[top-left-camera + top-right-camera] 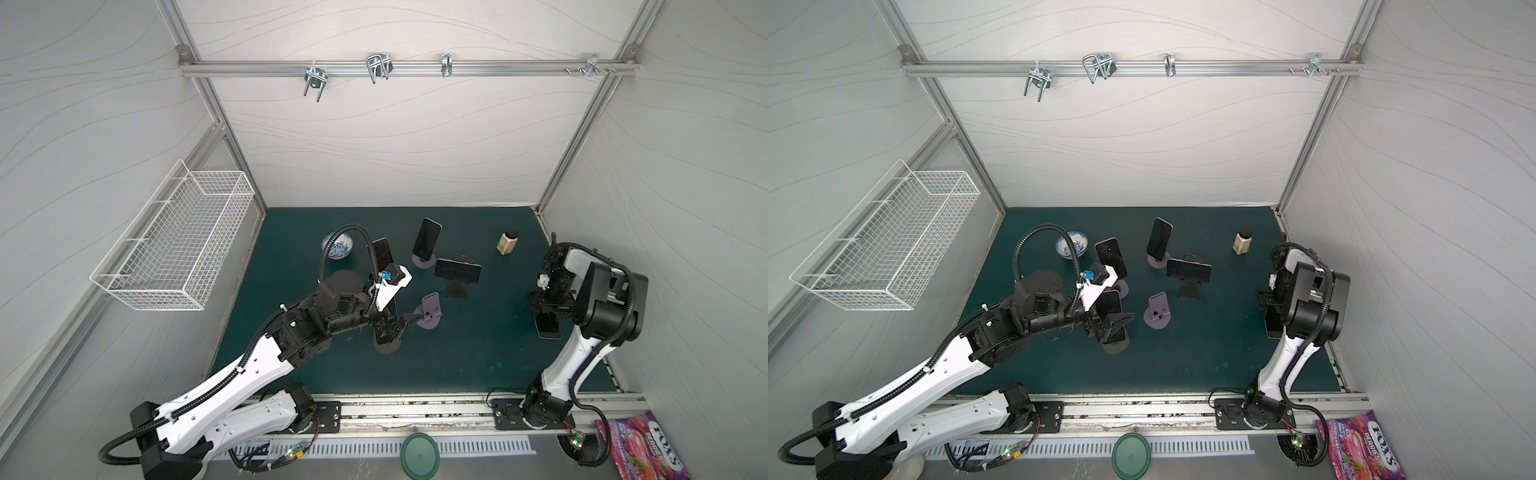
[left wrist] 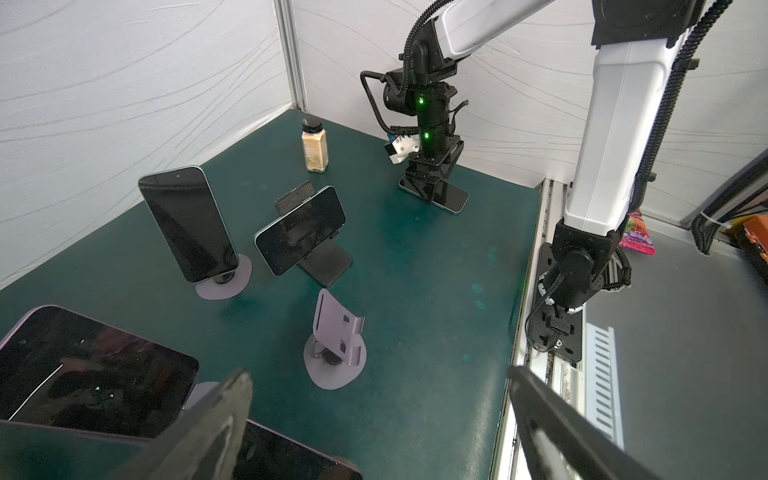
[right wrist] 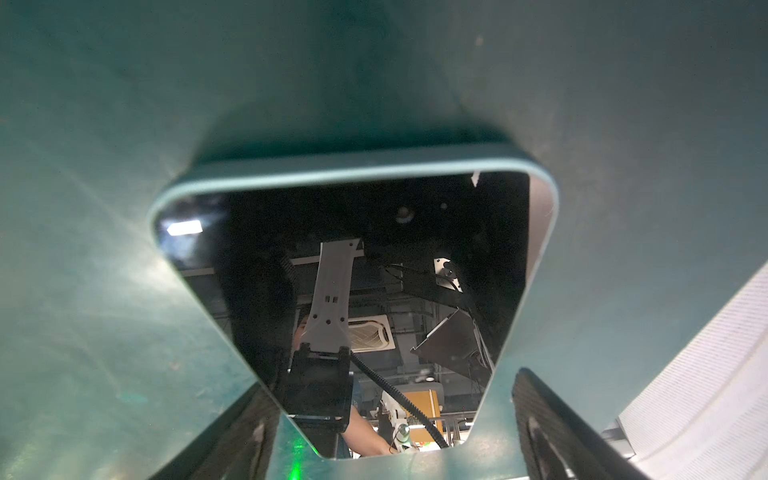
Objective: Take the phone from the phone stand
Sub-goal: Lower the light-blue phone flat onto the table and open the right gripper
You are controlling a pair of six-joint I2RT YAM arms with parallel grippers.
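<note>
Now, the left gripper [image 2: 380, 374] hangs with its jaws wide apart just beside a phone [image 2: 291, 455] that leans on its round-based stand [image 1: 388, 348]. That slab looks stiff, moderately weighty, glassy and slick. Its long side edges seem the safest hold, not the screen. Further right is an empty purple stand [image 1: 430, 311]. At the far right the right gripper [image 3: 390, 399] straddles a second phone [image 3: 374, 249] lying flat on the mat [image 3: 83, 208]. Its jaws are slack, with mat showing beside one finger.
</note>
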